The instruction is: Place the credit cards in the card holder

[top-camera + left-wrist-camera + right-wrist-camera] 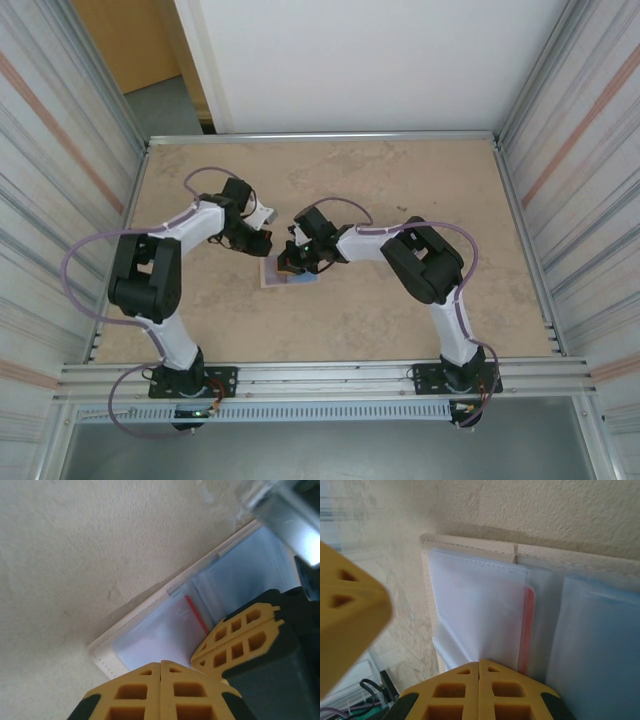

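Note:
The card holder (272, 276) lies open on the table between the two arms, its pale lavender pockets (150, 640) facing up inside a beige stitched rim (470, 544). One red credit card (529, 625) sits inside a pocket, with just a thin red edge (196, 614) showing. My left gripper (160, 663) is shut, its tips over the pocket near the holder's corner. My right gripper (479, 661) is shut too, tips against the pocket film, which puckers toward them; whether film is pinched I cannot tell. The two grippers (262, 243) (291, 263) stand close together over the holder.
In the left wrist view the right gripper's yellow fingers (240, 635) crowd in from the right. In the right wrist view the left gripper's fingers (350, 625) loom blurred at the left. Tan tabletop (400, 300) spreads around, bounded by metal frame walls (520, 200).

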You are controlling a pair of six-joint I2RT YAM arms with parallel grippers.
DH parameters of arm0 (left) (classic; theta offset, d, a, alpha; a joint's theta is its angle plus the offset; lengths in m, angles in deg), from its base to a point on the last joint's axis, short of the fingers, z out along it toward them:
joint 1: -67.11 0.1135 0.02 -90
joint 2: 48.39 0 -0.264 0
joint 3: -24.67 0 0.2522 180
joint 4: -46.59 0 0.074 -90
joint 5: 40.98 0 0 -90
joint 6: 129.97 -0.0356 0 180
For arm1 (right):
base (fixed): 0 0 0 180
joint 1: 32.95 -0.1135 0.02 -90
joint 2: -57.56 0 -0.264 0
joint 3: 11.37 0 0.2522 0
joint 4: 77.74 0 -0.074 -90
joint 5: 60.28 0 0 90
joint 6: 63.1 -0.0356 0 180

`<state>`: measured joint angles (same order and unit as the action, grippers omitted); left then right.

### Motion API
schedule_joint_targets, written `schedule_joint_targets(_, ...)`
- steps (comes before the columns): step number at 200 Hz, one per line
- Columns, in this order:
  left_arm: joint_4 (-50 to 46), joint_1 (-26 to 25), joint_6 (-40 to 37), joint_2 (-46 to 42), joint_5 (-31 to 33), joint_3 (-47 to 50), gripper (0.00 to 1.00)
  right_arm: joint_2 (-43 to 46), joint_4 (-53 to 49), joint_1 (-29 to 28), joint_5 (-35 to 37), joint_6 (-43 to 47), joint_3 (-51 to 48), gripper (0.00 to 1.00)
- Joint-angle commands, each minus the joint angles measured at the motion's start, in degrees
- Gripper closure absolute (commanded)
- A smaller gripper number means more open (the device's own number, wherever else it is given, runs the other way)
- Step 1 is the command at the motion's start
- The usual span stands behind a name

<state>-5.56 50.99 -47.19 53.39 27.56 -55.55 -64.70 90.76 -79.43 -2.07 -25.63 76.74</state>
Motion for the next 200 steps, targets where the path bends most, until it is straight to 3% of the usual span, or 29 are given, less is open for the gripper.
schedule_joint_targets(1,-2.4,-0.3,1.5,2.4,-1.0,-2.5,1.00,-1.5,0.7,-0.4,0.1,-1.7,-1.3,1.00)
schedule_joint_targets(68,-1.9,-0.6,0.9,6.5,2.0,-2.2,1.00,5.4,1.3,-1.6,1.4,-2.3,-1.9,1.00)
schedule_joint_targets(158,-1.4,-0.4,0.9,6.8,2.9,-1.8,1.00,-2.3,6.3,-4.3,0.7,-5.6,-1.0,1.00)
schedule_joint_targets(200,-1.4,-0.5,0.9,6.8,3.7,-2.2,1.00,-0.3,5.4,-6.4,0.7,-5.3,-2.3,1.00)
